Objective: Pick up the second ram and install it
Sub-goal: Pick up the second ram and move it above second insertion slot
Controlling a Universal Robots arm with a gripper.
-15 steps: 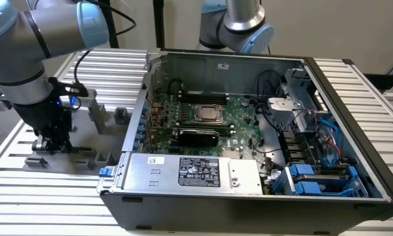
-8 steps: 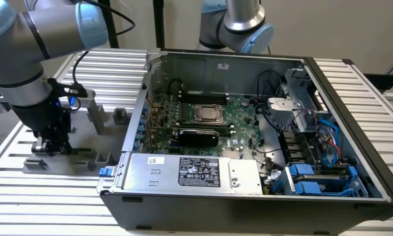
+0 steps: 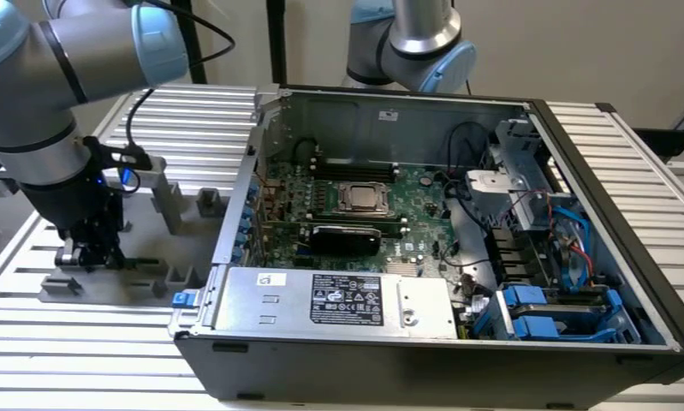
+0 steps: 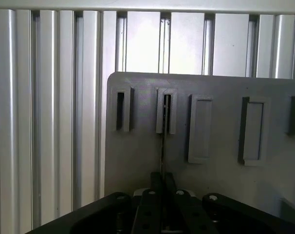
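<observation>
Between the tips of the claw (image 4: 163, 187) sits the second ram (image 4: 163, 141) — seen edge-on from the wrist, just a thin dark line. Its near end runs into the gap between the tips; its far end stands in a narrow slot (image 4: 166, 109) of the grey holder (image 4: 138, 161). Long axis runs straight out ahead of the claw, in line with that gap, flat faces toward the two tips.

Claw state: tips pressed nearly together on the stick's faces; I read it as pinching the ram, not spread. The stick looks seated in the holder, not lifted clear.

Other holder pockets on either side of the claw's line look empty, as far as I can tell.

From the exterior view the claw (image 3: 88, 255) points down onto the holder (image 3: 147, 278) on the slatted counter (image 3: 79, 351). Open PC case (image 3: 615, 197) with the motherboard (image 3: 422, 218) is well apart from the claw, off past the holder's end — toward the exterior view's right.
</observation>
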